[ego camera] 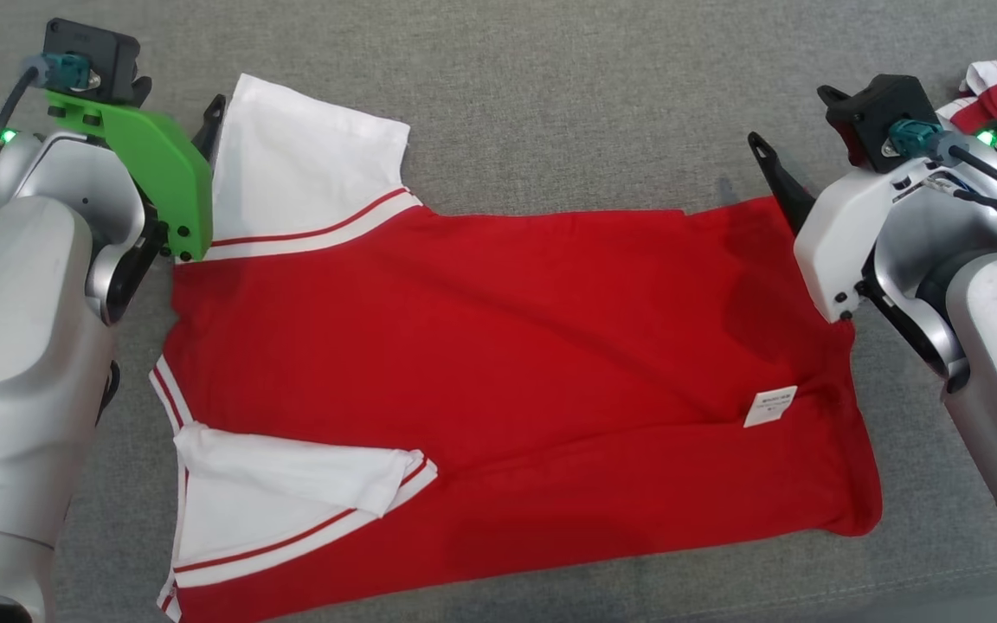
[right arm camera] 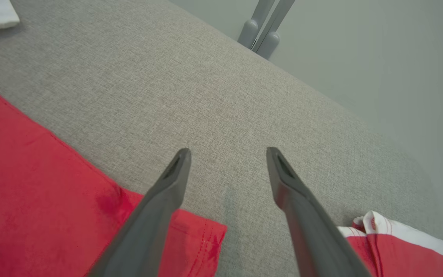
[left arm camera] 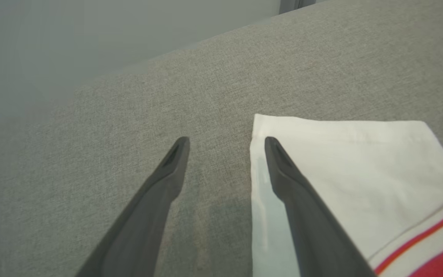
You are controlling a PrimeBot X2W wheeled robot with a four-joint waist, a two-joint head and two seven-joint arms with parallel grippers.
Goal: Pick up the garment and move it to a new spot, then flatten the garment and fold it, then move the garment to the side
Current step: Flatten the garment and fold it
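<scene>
- The red garment lies spread flat on the grey surface, collar end to the left and hem to the right.
- One white sleeve points far-left; the other sleeve is folded at the near left.
- The left pincer is wide open and holds nothing, straddling the far sleeve's edge.
- The right pincer is wide open and empty at the hem's far right corner.
- A second garment lies bunched at the far right.
</scene>
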